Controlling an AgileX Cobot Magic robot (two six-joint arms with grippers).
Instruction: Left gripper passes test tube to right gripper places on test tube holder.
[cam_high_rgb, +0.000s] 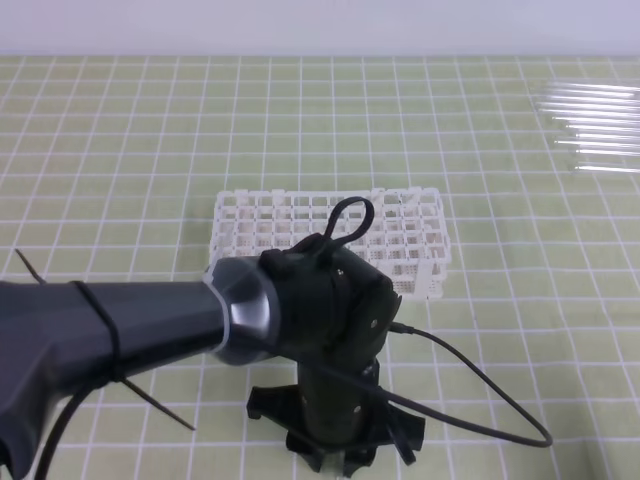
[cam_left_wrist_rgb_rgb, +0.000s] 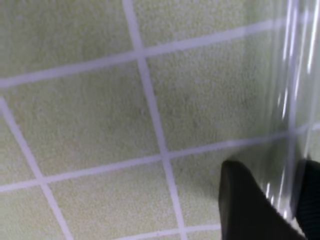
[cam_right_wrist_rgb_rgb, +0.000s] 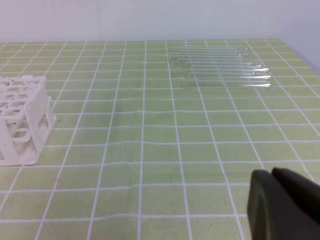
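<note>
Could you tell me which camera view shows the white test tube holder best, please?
The exterior high view: the test tube holder shows nearly whole from above, with its rows of square holes, though the left arm covers its front edge. The right wrist view catches only one end of it at the left border. The left wrist view shows none of it.

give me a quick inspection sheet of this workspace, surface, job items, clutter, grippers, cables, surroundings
surface: green mat with a white grid, flat, no spills seen
test tube holder: white lattice rack upright mid-table, no tube seen in it
test tube: a clear tube runs between the left gripper's fingers in the left wrist view; a firm grip cannot be told
clutter: batch of spare clear tubes lying side by side at the far right
left gripper: low over the mat near the front edge
right gripper: shut, empty, away from the rack
cables: black cable loops from the left arm over the mat
surroundings: plain pale wall behind the table
</note>
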